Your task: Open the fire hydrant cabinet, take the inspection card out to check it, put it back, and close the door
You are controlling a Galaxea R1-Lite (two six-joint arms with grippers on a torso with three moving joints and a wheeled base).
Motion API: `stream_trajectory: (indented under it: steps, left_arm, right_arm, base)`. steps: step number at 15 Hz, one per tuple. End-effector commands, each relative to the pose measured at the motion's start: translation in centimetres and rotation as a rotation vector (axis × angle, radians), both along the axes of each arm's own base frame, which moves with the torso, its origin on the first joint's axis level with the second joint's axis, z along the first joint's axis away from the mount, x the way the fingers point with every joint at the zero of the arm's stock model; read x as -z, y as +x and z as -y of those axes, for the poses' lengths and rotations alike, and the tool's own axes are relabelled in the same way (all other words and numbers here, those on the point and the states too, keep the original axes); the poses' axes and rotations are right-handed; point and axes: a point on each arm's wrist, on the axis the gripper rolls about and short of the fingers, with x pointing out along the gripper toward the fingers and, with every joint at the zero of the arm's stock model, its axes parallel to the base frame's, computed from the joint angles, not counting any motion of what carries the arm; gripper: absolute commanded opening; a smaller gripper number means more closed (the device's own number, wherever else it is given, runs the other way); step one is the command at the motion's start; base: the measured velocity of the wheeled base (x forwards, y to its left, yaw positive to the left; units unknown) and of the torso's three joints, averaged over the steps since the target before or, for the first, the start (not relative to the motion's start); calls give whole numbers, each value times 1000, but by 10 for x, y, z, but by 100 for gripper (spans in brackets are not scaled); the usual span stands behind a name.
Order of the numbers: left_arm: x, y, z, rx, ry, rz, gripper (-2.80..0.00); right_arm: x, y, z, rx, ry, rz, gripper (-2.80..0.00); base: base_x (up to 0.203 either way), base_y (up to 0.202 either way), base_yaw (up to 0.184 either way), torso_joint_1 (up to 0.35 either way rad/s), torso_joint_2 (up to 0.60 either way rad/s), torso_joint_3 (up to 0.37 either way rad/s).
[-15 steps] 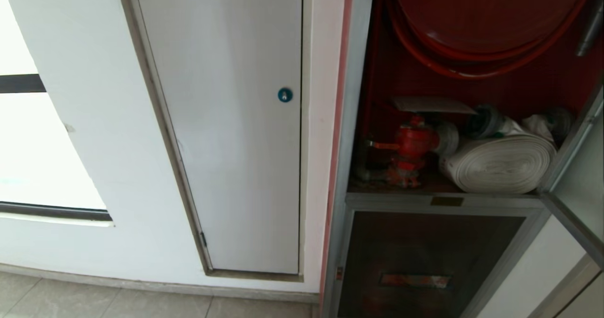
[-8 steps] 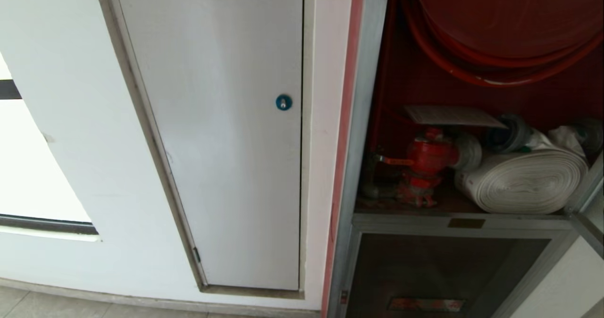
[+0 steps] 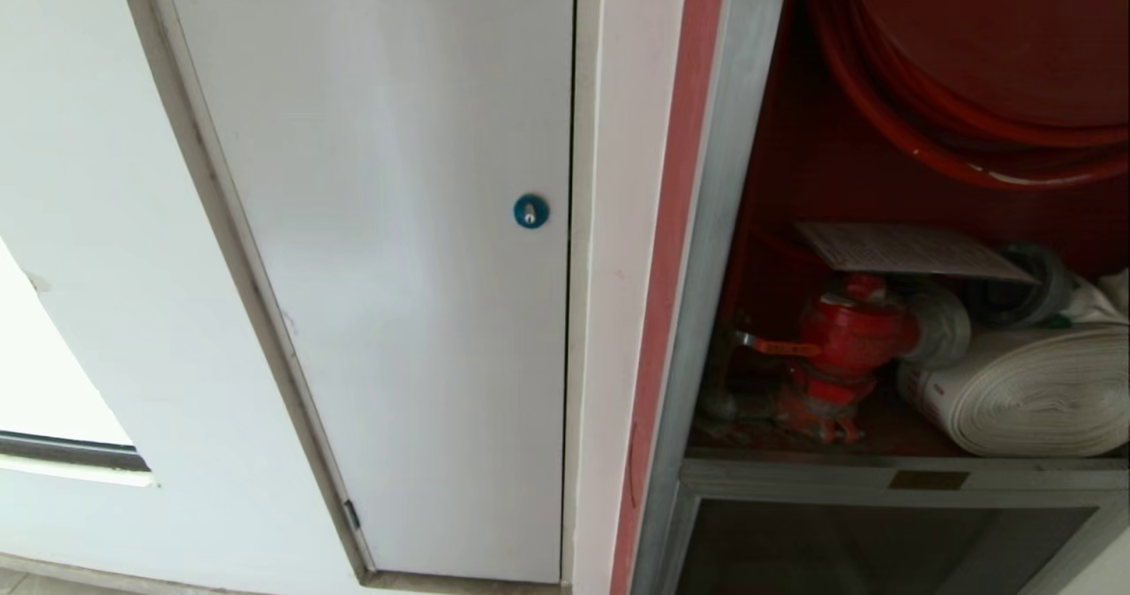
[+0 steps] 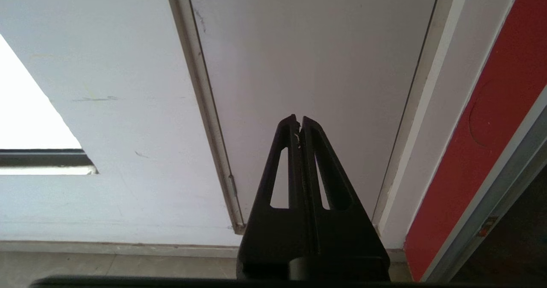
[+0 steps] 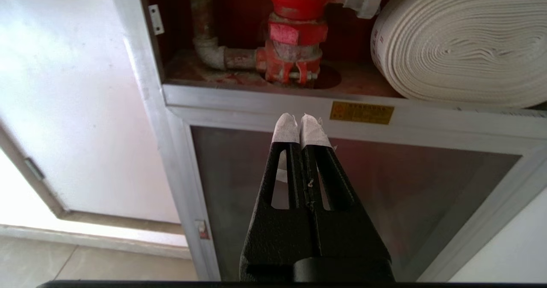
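Only head view shows inspection card atop red valve.

No legible text on anything but a few letters on the red valve.

The red hose reel runs off the head view's top and right edges; the white rolled hose is cut at the right. The inspection card bears print too fine to read; neither claw shows there.

Ahead of the right gripper stands the cabinet's silver crossbar. Above it, the opening is crowded (red valve, white hose roll).
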Motion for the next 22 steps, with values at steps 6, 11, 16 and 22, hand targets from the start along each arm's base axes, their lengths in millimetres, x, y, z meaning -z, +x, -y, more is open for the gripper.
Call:
stream_trajectory:
  steps: [6,11,16,22]
  left_arm:
    - [3,1,0,2,1,-12,-280]
    - [3,1,0,2,1,-12,-280]
    - [3,1,0,1,1,-12,-280]
    - [3,1,0,1,1,-12,-280]
  right_arm:
    - [1,0,0,-1,1,-4,-280]
    - [1,0,0,-2,-1,-4,-280]
    - [1,0,0,-1,-1,-5,-280]
    - [-26,-4,0,16,-6,36,-280]
  base:
    - [196,0,-1,4,2,1]
    - [41,0,0,7,4,0]
    - [0,0,0,0,0,0]
    - [0,0,0,0,0,0]
